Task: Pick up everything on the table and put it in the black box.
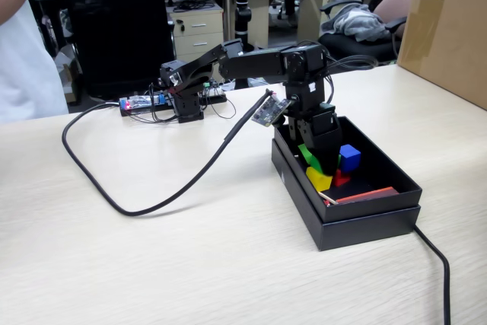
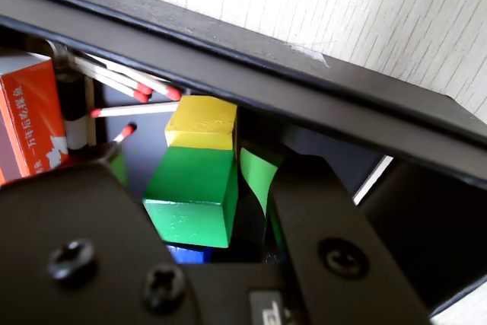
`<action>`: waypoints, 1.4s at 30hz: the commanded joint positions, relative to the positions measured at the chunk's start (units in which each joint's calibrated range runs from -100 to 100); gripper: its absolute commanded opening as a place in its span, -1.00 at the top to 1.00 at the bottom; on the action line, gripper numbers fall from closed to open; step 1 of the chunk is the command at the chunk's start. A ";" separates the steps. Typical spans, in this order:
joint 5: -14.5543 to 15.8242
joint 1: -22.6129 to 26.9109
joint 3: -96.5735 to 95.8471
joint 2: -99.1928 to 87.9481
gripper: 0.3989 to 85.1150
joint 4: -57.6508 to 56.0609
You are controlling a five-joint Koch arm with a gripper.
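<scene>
in the fixed view the arm reaches down into the black box [image 1: 358,211], which sits on the pale bench [image 1: 190,264] near its right side; the gripper [image 1: 319,159] is lowered inside the box walls; a green cube [image 1: 308,154] shows between or against the jaws, a yellow cube [image 1: 319,180] lies just below it, a red cube [image 1: 342,178] is beside that and a blue cube [image 1: 349,157] sits a little farther back; all four colours are inside the box; no cube shows on the bench itself in this view, only a thick black cable [image 1: 152,202] and the brown carton [image 1: 445,32] at the right edge; a red-orange strip [image 1: 369,194] lies at the near end of the box.

in the wrist view the green cube [image 2: 194,195] sits between the two jaws, which stand spread with a gap on either side of it, so they look parted rather than pinching it; the yellow cube [image 2: 202,122] touches the green one's far edge; a sliver of the blue cube [image 2: 186,254] peeks below; matchsticks [image 2: 129,89] and an orange matchbox [image 2: 27,123] lie against the box wall [image 2: 304,89].

as a judgement, the task looks all but done: every cube appears to be in the box, the green one apparently just let go, and what is left is to lift the arm clear.
</scene>
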 commanded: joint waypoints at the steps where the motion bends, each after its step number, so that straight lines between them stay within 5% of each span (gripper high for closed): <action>1: -0.20 -0.29 5.00 -4.74 0.04 -1.13; 9: -1.66 -1.56 -2.98 -34.69 0.02 -1.21; 21: -5.08 -6.15 -41.70 -90.91 -0.15 0.86; 31: -6.40 -11.48 -105.43 -138.30 -0.16 29.11; 42: -8.06 -14.31 -128.37 -140.71 -0.22 45.61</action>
